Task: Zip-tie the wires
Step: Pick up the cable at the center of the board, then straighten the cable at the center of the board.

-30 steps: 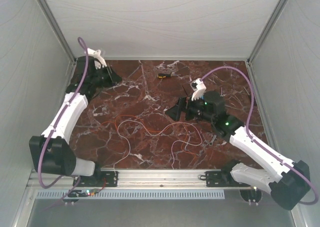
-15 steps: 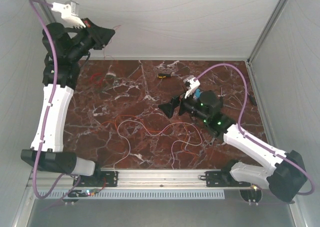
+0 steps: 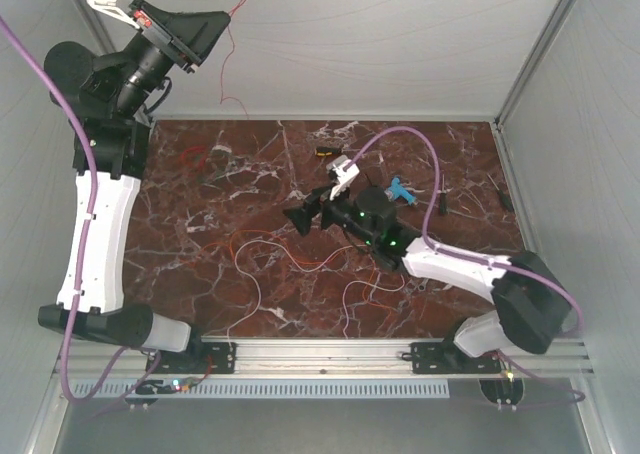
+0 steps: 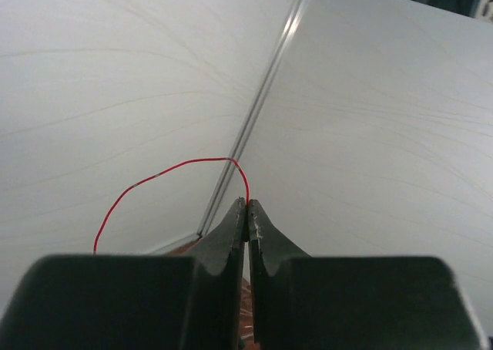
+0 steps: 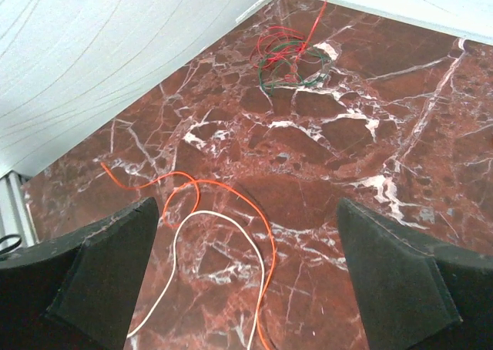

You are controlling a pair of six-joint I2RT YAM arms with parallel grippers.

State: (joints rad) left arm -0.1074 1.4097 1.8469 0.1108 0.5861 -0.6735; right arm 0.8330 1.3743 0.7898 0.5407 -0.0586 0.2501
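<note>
Top view: left jaws are holding a thin red wire high at far left; thin orange and white wires are lying loose on the red marbled desk.
Left wrist: jaws are clenching the red wire.
Right wrist: right jaws are hanging released above the loops; nothing is bundled or tied, and the zip tie is not showing.

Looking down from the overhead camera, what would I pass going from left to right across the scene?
Left claw, held high and shut on a red wire → right claw, open, low over the middle → small blue object.
</note>
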